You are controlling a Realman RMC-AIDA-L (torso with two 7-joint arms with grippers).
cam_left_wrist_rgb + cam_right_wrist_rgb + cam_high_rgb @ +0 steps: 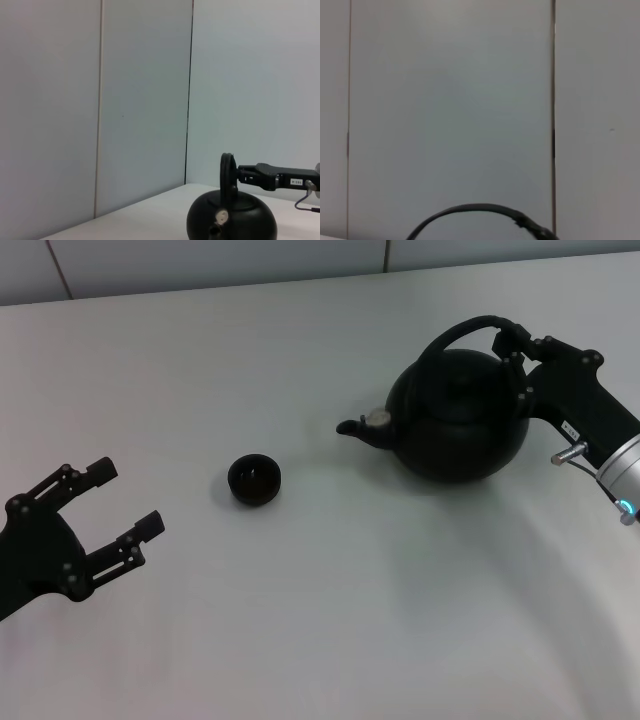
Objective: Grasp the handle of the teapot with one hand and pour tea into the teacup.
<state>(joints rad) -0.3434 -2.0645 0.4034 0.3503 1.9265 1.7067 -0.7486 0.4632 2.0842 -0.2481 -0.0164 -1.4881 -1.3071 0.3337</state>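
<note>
The matte-black teapot point(460, 420) stands on the white table at the right, its spout point(356, 428) pointing left toward the teacup point(254, 480), a tiny dark cup near the middle. My right gripper point(512, 348) is at the right end of the arched handle point(470, 328) and shut on it; the pot rests on the table. The left wrist view shows the teapot point(232, 222), its handle point(227, 172) edge-on and the right gripper point(241, 175) against it. The handle's arc point(470, 209) shows low in the right wrist view. My left gripper point(128, 498) is open and empty, left of the cup.
The white table point(330, 620) stretches around both objects. A pale panelled wall point(300, 255) runs along the table's far edge. The right arm's cable and silver fitting point(572, 452) hang beside the teapot.
</note>
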